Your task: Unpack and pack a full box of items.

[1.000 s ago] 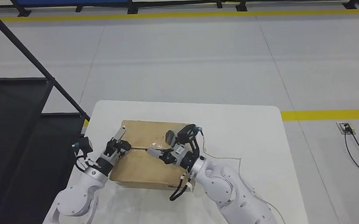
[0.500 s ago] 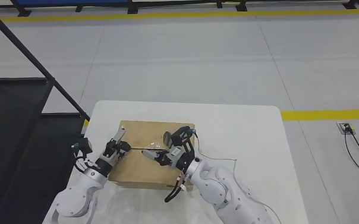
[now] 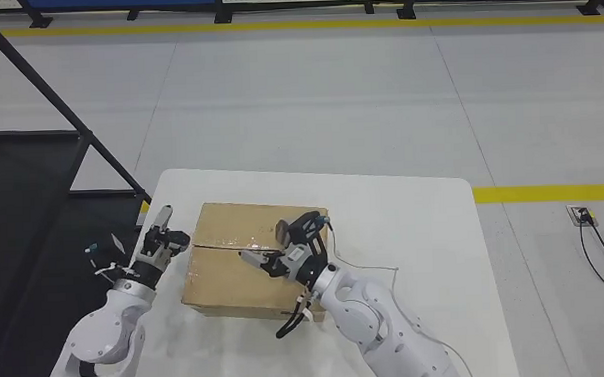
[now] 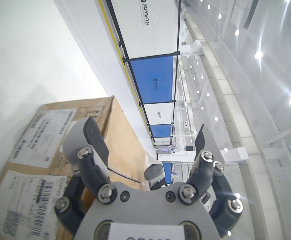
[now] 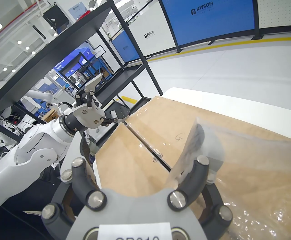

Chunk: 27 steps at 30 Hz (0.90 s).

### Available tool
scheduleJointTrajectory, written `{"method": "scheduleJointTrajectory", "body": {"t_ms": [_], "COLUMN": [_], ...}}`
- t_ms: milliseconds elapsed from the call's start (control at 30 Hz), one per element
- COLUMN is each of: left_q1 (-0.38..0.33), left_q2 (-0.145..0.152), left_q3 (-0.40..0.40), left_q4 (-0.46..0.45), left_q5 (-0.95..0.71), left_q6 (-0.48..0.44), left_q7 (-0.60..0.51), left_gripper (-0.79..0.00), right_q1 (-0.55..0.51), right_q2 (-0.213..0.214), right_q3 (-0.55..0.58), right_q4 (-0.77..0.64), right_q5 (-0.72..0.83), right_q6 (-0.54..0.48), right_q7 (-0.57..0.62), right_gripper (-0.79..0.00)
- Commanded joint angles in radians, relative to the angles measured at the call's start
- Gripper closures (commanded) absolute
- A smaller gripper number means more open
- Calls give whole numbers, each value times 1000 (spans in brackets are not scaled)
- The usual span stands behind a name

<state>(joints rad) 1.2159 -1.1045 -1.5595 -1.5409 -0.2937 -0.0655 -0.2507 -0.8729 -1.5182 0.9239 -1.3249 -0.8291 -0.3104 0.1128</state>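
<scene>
A closed cardboard box (image 3: pixel 247 275) lies on the white table (image 3: pixel 413 220), its two top flaps meeting at a seam (image 5: pixel 145 147). Clear tape film (image 5: pixel 247 204) wrinkles on the top. My right gripper (image 3: pixel 269 246) hovers open over the seam, and a strip of clear film clings to one finger (image 5: pixel 201 141). My left gripper (image 3: pixel 164 236) is open beside the box's left end, clear of the cardboard; from its own wrist view the left gripper (image 4: pixel 147 141) faces the box's labelled side (image 4: pixel 43 136). In the right wrist view the left gripper (image 5: pixel 105 100) shows beyond the box end.
A black metal shelf rack (image 3: pixel 42 198) stands close against the table's left side. A thin cable (image 3: pixel 370 267) lies on the table right of the box. Bare tabletop extends to the right and behind the box.
My left gripper has pulled back off the box top to the left, past the box's end. The right gripper has shifted slightly left along the seam and stays open.
</scene>
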Motion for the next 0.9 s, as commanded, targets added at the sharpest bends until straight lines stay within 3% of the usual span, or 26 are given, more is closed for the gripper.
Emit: {"method": "scheduleJointTrajectory", "body": {"t_ms": [0,867], "left_q1": [-8,33], "left_q2": [-1,-15], "left_q3": [7,44], "left_q4": [21,-5], "left_q5": [9,38], "left_q6": [7,-11], "left_q7": [3,-39], "left_gripper": [-785,-785], "right_q1": [1,46], "right_q2": [0,-19], "right_q3": [3,-14], "right_q4": [1,44], "right_q5": [0,-12], "right_q6": [-2,-32], "right_q7": [1,18], "right_gripper": [-785,-785]}}
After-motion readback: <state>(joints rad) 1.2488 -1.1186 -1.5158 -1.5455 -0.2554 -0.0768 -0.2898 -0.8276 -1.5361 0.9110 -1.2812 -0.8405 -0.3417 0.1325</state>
